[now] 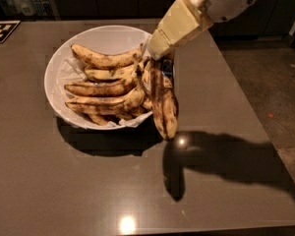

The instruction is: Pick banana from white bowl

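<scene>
The banana is a long yellow pair with heavy dark brown streaks, joined at one stem. It hangs stem-up from my gripper, over the right rim of the white bowl. Its lower tips reach past the rim above the table. A small dark sticker shows near its top. My gripper comes down from the upper right on a cream-coloured finger and is shut on the banana's stem end. The bowl holds several shorter, paler spotted bananas.
The bowl stands on a dark grey glossy table. The table's right edge runs beside a brownish floor. A black-and-white marker tag lies at the far left. The arm casts a dark shadow on the table.
</scene>
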You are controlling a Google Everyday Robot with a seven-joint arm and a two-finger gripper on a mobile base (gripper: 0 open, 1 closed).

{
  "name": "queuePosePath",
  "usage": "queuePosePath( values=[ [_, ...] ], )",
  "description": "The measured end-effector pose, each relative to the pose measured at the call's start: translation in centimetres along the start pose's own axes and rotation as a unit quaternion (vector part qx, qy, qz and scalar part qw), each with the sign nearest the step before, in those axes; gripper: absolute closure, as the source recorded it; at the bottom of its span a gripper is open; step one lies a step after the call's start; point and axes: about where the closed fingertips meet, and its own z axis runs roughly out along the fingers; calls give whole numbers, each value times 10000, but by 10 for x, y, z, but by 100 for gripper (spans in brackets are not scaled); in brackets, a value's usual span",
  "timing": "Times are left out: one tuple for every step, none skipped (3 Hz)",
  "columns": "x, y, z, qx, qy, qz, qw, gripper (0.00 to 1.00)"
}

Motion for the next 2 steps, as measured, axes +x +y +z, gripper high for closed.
queuePosePath(
  values=[
    [15,7,-14,67,-39,227,9997,100],
    [17,8,-16,78,-46,249,9996,100]
  ],
)
